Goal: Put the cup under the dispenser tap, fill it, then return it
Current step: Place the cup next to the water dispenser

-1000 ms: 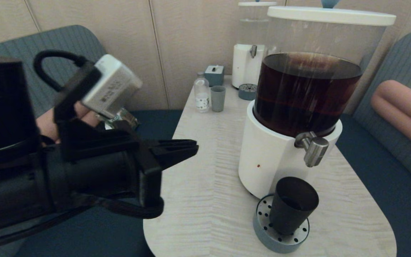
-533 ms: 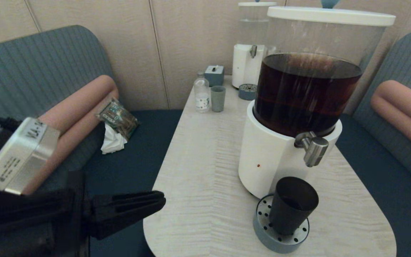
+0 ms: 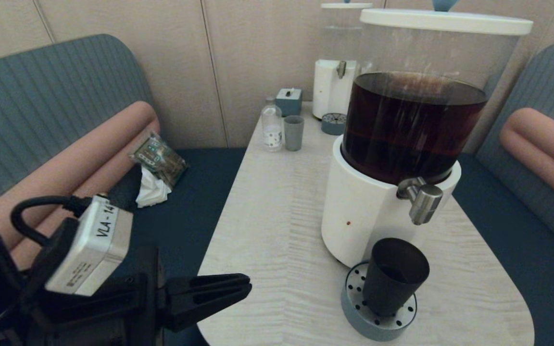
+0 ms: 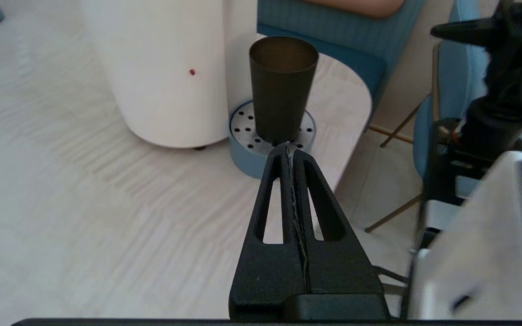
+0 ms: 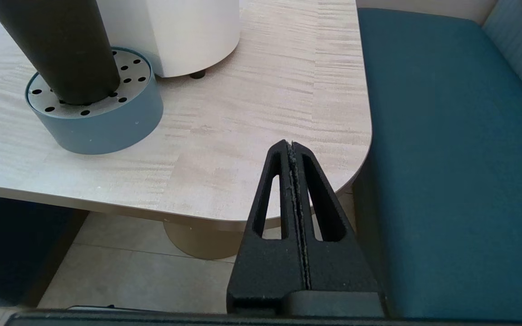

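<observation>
Under the dispenser tap (image 3: 420,202) we found the cup (image 3: 392,276) standing on the drip tray (image 3: 358,317), ungripped. Left gripper (image 3: 245,287) hung off the tabletop (image 3: 277,230) edge, fingers pressed together, empty; right gripper (image 5: 290,147) likewise closed, empty. We judged placing done; filling unclear, return pending.

A matte black finish is seen on the cup (image 3: 395,276), which stands on a grey-blue drip tray (image 3: 371,322) topped by a silver plate dotted with dark holes. Brushed steel is shown by the dispenser tap (image 3: 422,203), set in a white base (image 3: 361,211) marked with one small red dot; dark brown liquid (image 3: 411,125) is held above. The surface (image 3: 277,230) is patterned in pale, streaked wood grain. Ribbed teal-grey upholstery (image 3: 41,101) and salmon-pink bolsters (image 3: 89,154) are seen on the seats.
</observation>
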